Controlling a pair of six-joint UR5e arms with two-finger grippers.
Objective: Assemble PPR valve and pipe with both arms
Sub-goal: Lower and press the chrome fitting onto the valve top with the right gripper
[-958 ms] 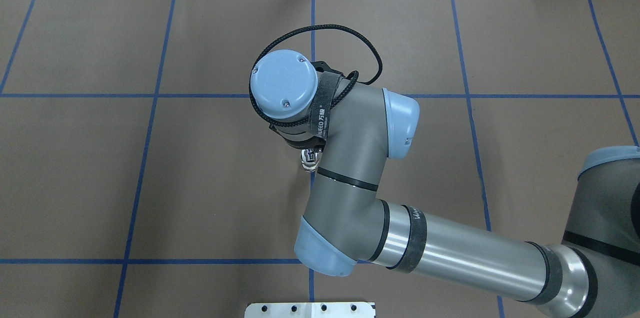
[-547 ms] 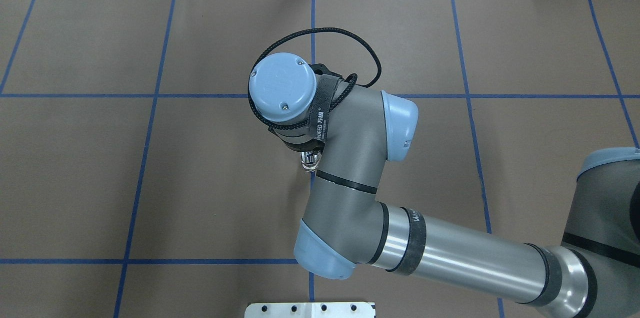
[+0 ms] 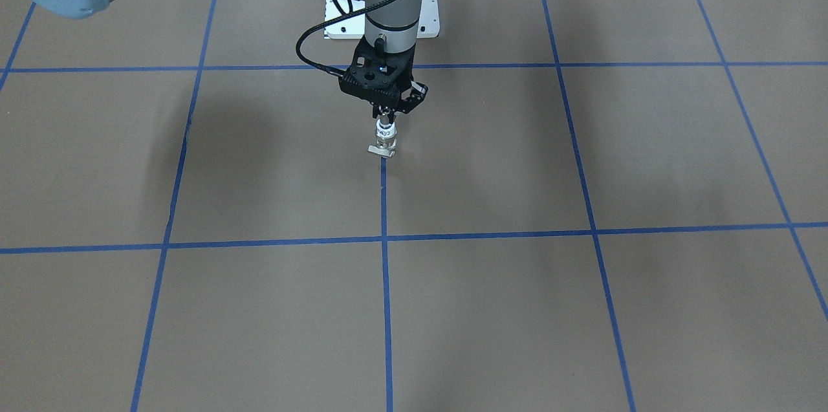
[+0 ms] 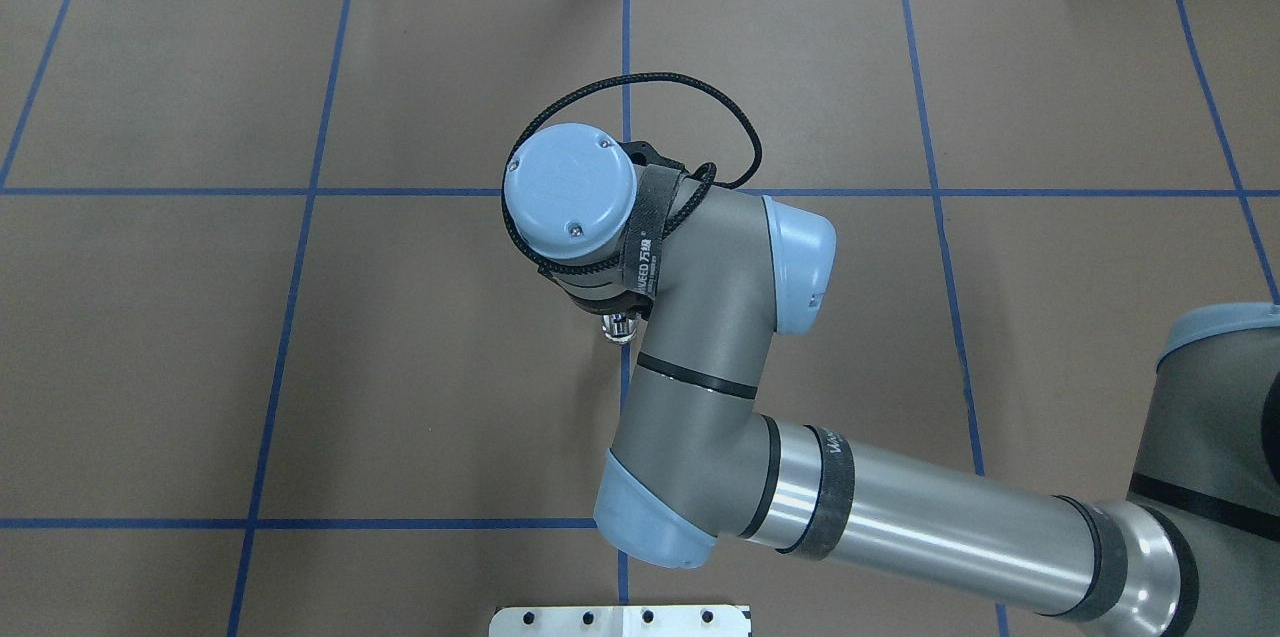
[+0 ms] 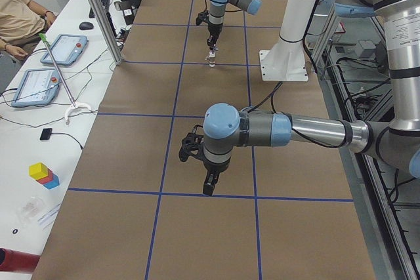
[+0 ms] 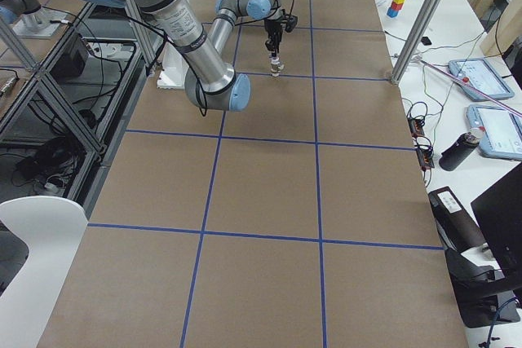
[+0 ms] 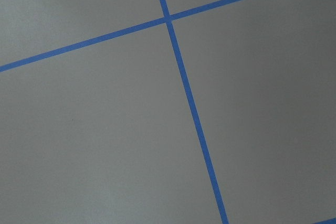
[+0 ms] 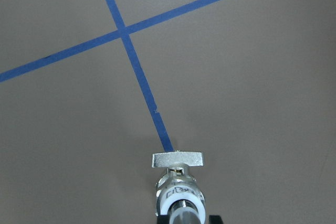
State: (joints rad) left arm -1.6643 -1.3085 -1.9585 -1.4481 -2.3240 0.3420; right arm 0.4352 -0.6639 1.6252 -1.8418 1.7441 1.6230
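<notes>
My right gripper [image 3: 386,116] points straight down at the table's middle and is shut on the top of the PPR valve [image 3: 383,139]. The valve hangs upright, with its flat tab [image 3: 381,151] lowest, at or just above the brown mat. In the right wrist view the tab [image 8: 177,158], metal band and white mouth [image 8: 178,199] show, with a greyish stub, perhaps the pipe [image 8: 181,216], inside the mouth. In the overhead view the valve [image 4: 620,327] peeks out under the wrist. My left gripper [image 5: 209,187] hangs over bare mat and shows only in the exterior left view. I cannot tell its state.
Blue tape lines [image 3: 383,205] cross the brown mat. A white bolted pedestal [image 4: 620,620] stands at the robot's edge. Tablets [image 5: 62,49] and an operator [image 5: 16,11] are at a side table. The left wrist view shows only mat and crossing tape lines [image 7: 191,114].
My right wrist has shifted slightly toward the robot's side, with the valve still in its grip and nearly in place.
</notes>
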